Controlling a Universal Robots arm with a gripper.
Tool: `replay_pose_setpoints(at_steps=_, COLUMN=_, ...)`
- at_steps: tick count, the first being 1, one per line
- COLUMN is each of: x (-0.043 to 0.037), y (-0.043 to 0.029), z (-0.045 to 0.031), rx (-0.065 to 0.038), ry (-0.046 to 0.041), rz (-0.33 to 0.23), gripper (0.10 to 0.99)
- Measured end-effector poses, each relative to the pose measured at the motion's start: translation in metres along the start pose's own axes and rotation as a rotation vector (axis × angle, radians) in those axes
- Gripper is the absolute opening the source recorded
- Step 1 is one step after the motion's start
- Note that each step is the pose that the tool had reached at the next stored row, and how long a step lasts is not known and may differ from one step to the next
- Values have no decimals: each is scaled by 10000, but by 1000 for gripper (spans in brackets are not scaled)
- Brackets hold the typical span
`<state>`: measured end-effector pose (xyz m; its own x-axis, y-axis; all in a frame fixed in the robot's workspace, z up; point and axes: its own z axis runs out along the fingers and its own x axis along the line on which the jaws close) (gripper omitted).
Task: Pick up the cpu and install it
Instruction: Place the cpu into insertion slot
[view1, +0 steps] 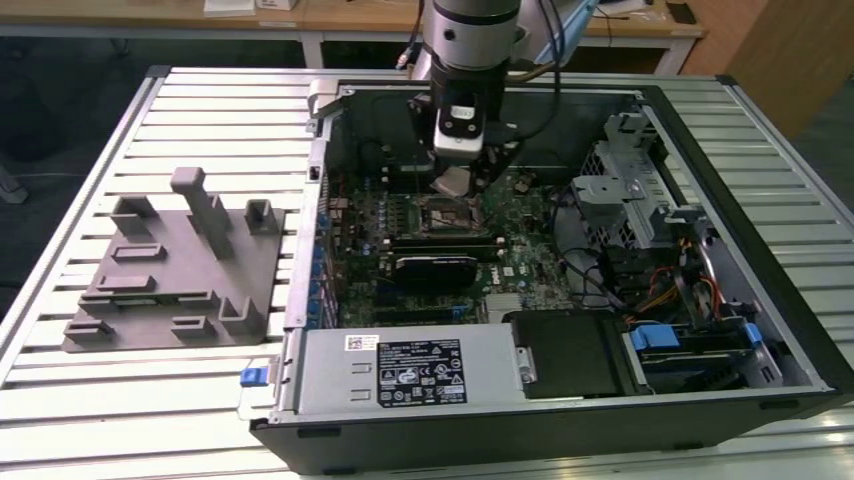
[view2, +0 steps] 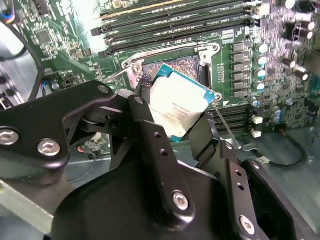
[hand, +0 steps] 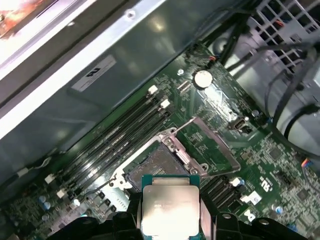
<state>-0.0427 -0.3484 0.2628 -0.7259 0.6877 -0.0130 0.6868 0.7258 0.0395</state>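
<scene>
Chip of flat silvery-white metal with a thin greenish rim, the cpu (view2: 180, 107), is hanging tilted, clamped at two opposite edges by the black metal pincer (view2: 172, 109); it is hovering above the open dark square socket (view2: 187, 67), not seated; the socket is sitting on the green motherboard (view1: 523, 215) inside the black computer case (view1: 534, 432); a grey plastic fixture (view1: 160, 270) is lying beside the case on the slatted metal tabletop (view1: 160, 400).

A computer case (view1: 561, 440) and a block (view1: 167, 270) on the worktop (view1: 200, 110).
The block is at the exterior view's left of the case. Inside, the gripper (view2: 174, 112) holds the cpu (hand: 170, 210) over the socket (hand: 155, 167).
</scene>
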Motion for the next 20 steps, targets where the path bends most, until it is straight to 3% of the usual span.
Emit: replay_pose_setpoints(at_steps=20, x=0, y=-1, z=19, rx=40, ry=-127, rz=3225, gripper=541)
